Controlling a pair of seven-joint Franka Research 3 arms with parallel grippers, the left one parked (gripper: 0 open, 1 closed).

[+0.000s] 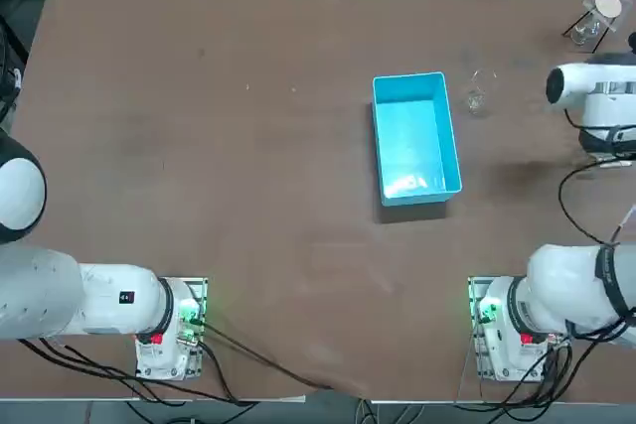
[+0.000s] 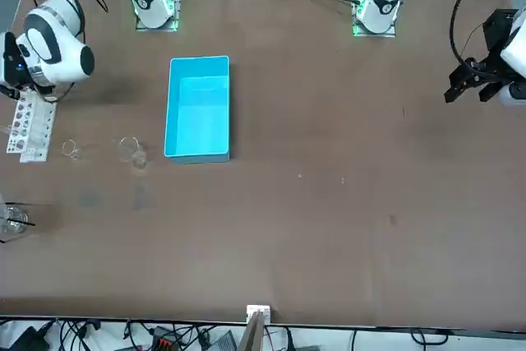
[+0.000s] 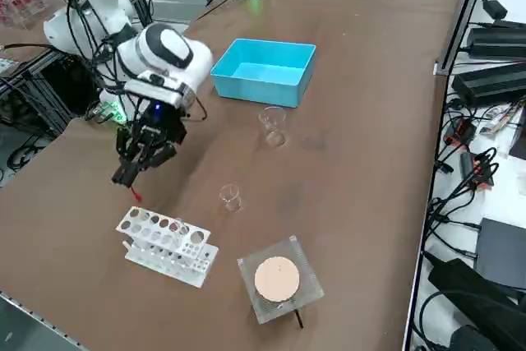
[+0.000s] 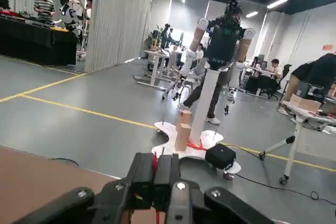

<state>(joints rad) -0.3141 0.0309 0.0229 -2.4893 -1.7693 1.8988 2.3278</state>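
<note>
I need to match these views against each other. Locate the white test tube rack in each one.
Top view: not in it.
Front view: the white test tube rack sits at the left edge, at middle height.
Right side view: the rack is at lower left, just below the right gripper in the picture.
Right wrist view: not in it.
Shared landmark: the blue bin, in all but the wrist view.

Right gripper: near the tube rack; my wrist view's bottom edge cuts it off.
Red bit under my claw: too small to tell.
</note>
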